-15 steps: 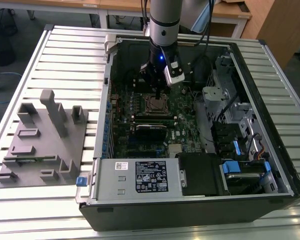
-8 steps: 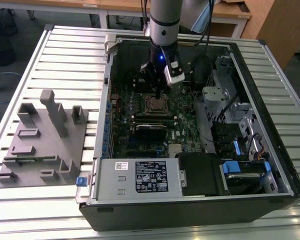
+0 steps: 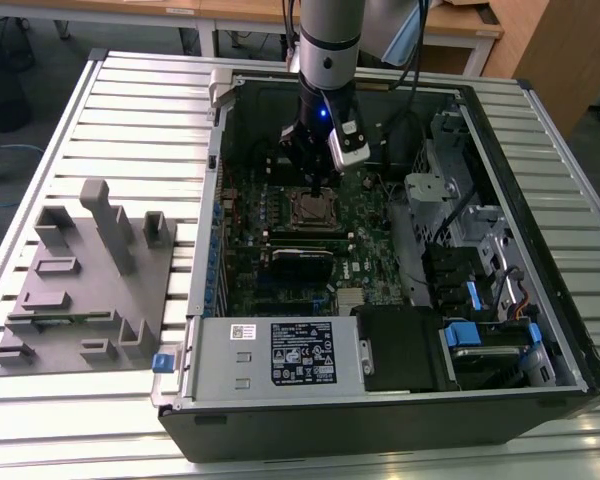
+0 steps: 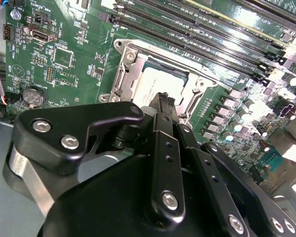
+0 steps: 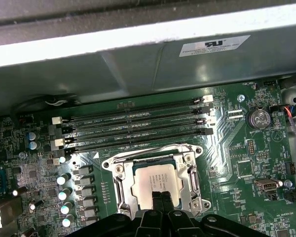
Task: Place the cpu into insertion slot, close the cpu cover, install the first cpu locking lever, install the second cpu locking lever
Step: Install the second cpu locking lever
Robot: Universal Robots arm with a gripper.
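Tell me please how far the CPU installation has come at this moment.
Done: the cpu lies in the insertion slot, and the cpu cover appears closed around it. In hand: the gripper stands directly at the chip, its fingers close together and holding nothing. Left: I cannot tell whether either locking lever is latched, so both count as open.

Hand (image 5: pixel 161 198) over cpu (image 5: pixel 155 181) (covered)

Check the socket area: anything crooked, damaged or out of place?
Nothing stands out. The square silver-topped cpu sits flat and square in the black insertion slot, with the thin silver metal cpu cover framing it evenly. The black gripper is directly over the chip. No visible damage on the green circuit board.
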